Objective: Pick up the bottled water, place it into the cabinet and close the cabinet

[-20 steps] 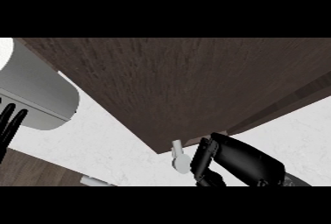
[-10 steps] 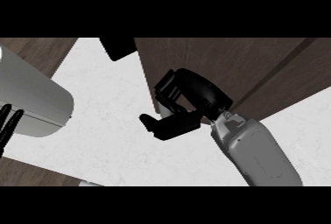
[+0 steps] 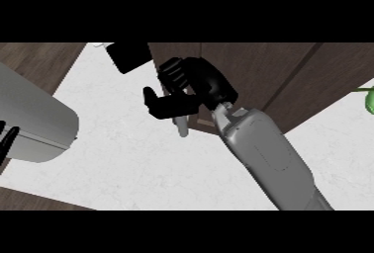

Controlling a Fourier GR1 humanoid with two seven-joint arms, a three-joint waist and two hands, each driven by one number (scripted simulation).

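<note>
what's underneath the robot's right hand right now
Below the black right hand, a pale slender handle-like piece pokes out over the white speckled counter. Dark wood cabinet panels lie behind. The hand hides whatever it holds.

A white marbled desk (image 3: pixel 146 168) is filling the middle. A large grey appliance (image 3: pixel 33 126) is sitting at the left edge, a green leafy plant (image 3: pixel 367 99) is peeking in at the right edge, and a small black box (image 3: pixel 131 56) is lying near the top.

No text, label or number can be read anywhere.
</note>
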